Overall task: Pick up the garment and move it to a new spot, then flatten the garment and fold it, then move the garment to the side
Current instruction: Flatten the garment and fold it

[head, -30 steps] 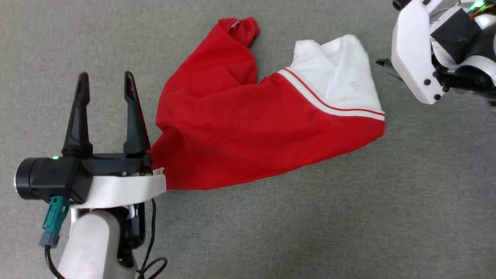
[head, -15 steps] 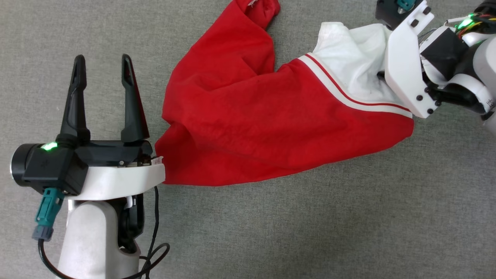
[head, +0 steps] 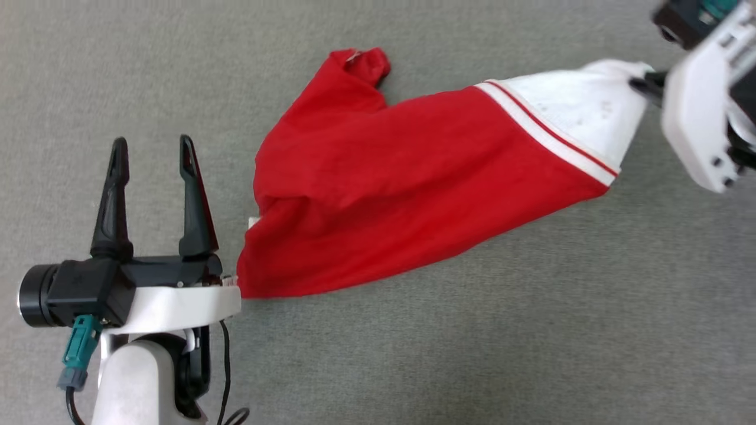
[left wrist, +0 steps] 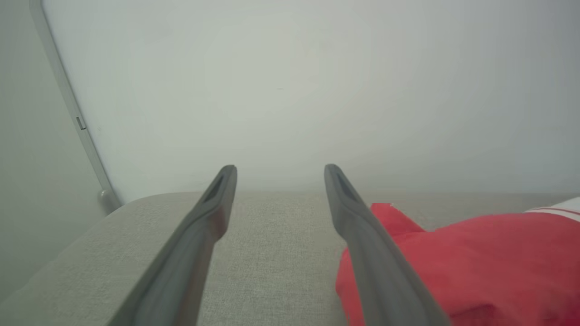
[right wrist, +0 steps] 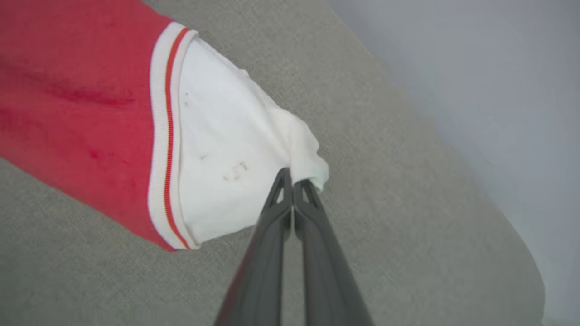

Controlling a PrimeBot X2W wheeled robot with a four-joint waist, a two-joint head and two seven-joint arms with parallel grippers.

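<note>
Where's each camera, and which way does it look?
Head view: on the head, looking down at the red shirt; shows left pincer, open, and right pincer.
Left wrist view: on that wrist, along its fingers toward a pale wall.
Right wrist view: on that wrist, along the right pincer, shut on the white sleeve.
All three share the shirt.

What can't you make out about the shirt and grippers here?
- Shirt front: head view, bunched and folded under itself; any print can't be told.
- Shirt's near corner: head view, partly behind the left gripper.
- Right gripper fingers: head view, mostly behind its white wrist, blurred.
- Shirt's far end: left wrist view, cut off by the right edge.
</note>
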